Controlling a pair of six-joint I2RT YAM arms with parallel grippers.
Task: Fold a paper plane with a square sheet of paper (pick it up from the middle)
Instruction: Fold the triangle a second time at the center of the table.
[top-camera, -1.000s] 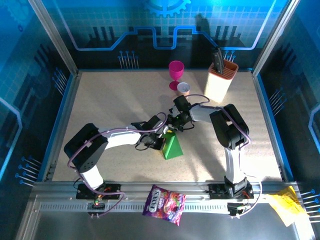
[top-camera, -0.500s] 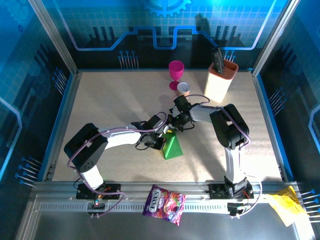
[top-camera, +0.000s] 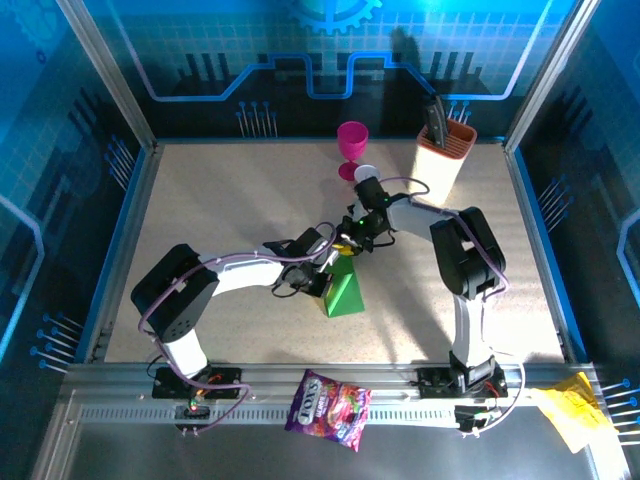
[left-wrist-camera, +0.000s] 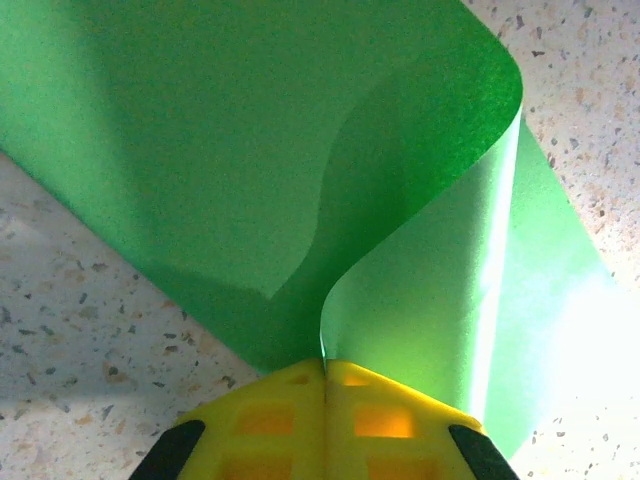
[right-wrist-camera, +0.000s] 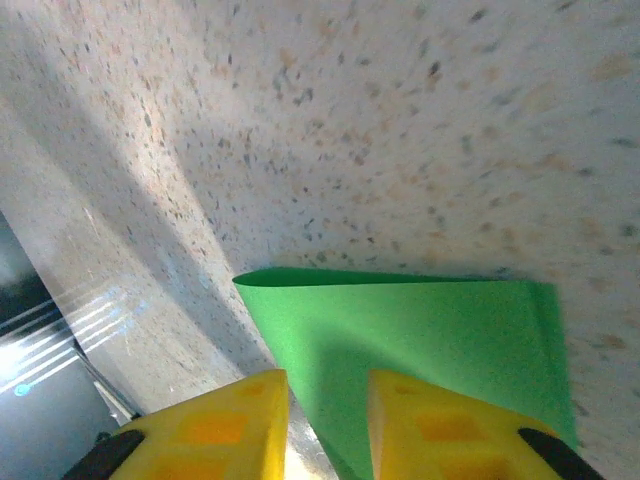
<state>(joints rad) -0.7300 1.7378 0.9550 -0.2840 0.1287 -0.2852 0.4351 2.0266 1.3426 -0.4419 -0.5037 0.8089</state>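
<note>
The square sheet of paper (top-camera: 345, 292), bright green, stands tented as a folded triangle on the speckled table. My left gripper (top-camera: 327, 275) is at its left side. In the left wrist view the yellow fingers (left-wrist-camera: 270, 400) are pressed together, and the left gripper (left-wrist-camera: 325, 365) is shut on the curled edge of the green sheet (left-wrist-camera: 250, 150). My right gripper (top-camera: 347, 248) hovers just beyond the sheet's top. Seen from the right wrist, the right gripper (right-wrist-camera: 327, 395) is open, with the paper (right-wrist-camera: 420, 320) lying past the gap and free of both pads. A paper plane is out of view.
A magenta goblet (top-camera: 352, 145) and a small cup (top-camera: 366, 173) stand behind the right wrist. A cream and orange knife holder (top-camera: 440, 160) is at the back right. A purple snack bag (top-camera: 328, 400) and crumpled yellow paper (top-camera: 565, 412) lie on the front rail.
The right gripper has opened, let go of the sheet's top and drawn back toward the cup. The left gripper keeps its hold and the paper stays in place.
</note>
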